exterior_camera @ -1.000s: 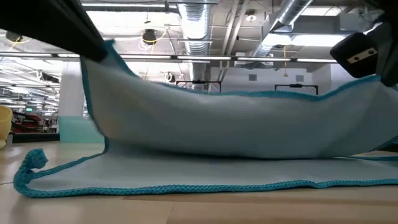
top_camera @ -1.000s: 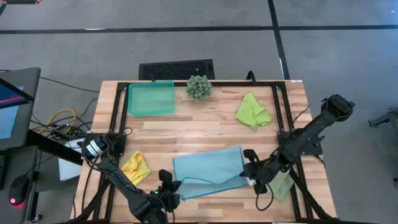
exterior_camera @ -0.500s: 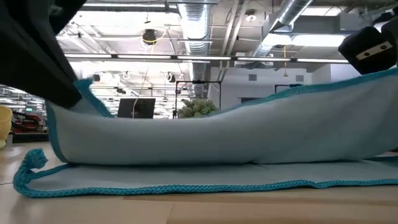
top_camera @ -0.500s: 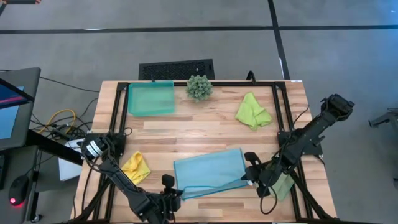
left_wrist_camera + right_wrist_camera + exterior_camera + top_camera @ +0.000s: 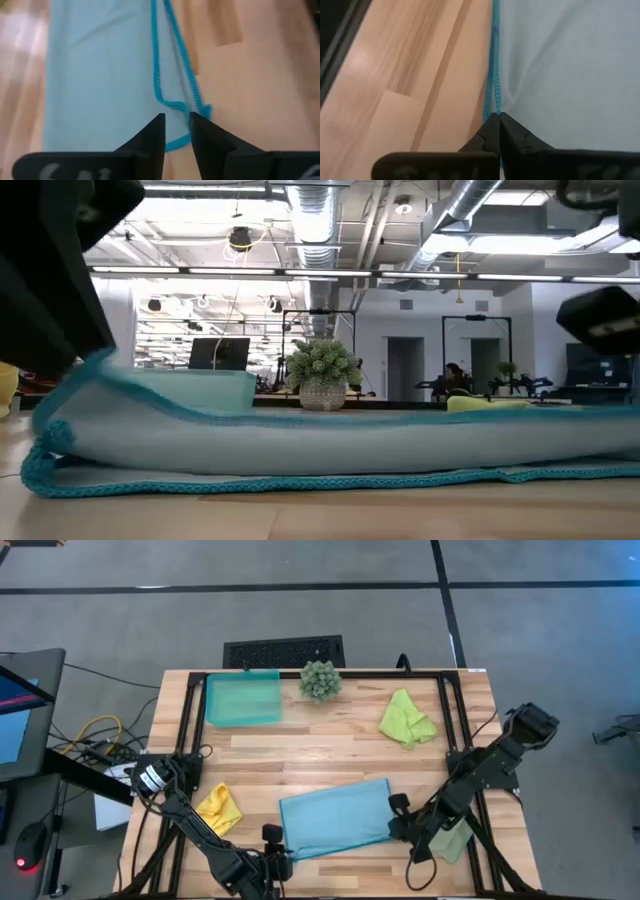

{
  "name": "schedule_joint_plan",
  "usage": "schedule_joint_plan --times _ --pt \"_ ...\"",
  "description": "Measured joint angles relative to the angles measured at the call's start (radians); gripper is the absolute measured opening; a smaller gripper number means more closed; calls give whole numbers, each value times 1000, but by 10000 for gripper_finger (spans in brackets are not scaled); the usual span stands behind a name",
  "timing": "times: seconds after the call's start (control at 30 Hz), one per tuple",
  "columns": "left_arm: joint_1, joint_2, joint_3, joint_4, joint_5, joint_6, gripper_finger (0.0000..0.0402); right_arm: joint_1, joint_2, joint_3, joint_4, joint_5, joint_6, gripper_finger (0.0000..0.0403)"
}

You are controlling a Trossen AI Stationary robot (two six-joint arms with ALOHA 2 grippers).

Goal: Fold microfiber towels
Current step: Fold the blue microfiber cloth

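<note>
The light blue towel (image 5: 335, 817) lies folded over on itself near the table's front edge, its upper layer sagging onto the lower one (image 5: 330, 445). My left gripper (image 5: 176, 117) stands slightly open at the towel's left near corner (image 5: 172, 105), with the corner's hemmed edge running through the gap between its fingers. My right gripper (image 5: 498, 116) is shut on the towel's right end. The yellow towel (image 5: 218, 810), the lime green towel (image 5: 407, 720) and the pale sage towel (image 5: 455, 840) lie crumpled on the table. My left gripper has its parted fingers (image 5: 152, 132) on either side of the corner's hem; whether they touch it I cannot tell. My right gripper pinches the towel's hemmed right edge (image 5: 496, 102) between its two fingertips, slanting down from the right. The cloth puckers at the tips. One layer or two, I cannot tell. The towel lies on the table.
A teal tray (image 5: 243, 698) and a spiky green plant (image 5: 320, 680) stand at the far edge. The sage towel lies partly under my right arm. Bare wood shows between the blue towel and the far edge.
Both grippers have come down toward the table. The blue towel's upper layer, held up high a second ago, has sunk onto the lower layer, first at the left end and then at the right. The lower layer has stayed where it was.
</note>
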Motion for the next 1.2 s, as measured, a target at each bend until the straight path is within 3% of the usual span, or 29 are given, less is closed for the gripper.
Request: schedule_joint_plan --times 0.17,0.37,0.57,0.67,0.83,1.0,1.2 --pt "0 0 77 -82 15 -9 91 -2 4 0 23 -36 -10 51" --pt "25 0 97 -99 -56 -11 73 -8 -106 1 43 -85 -47 130" --pt "108 0 13 75 81 51 33 -15 -163 -4 4 -85 -27 186" --pt "141 0 -44 152 172 72 11 -28 -129 -33 -2 -85 -1 183" --pt "159 -1 -81 93 283 3 4 -48 -35 -52 0 -85 15 153" --pt "140 -6 -89 -50 278 -107 1 -50 5 -51 3 -82 16 124" --pt "117 -10 -75 -149 241 -145 1 -50 -91 -52 -4 -86 16 118"
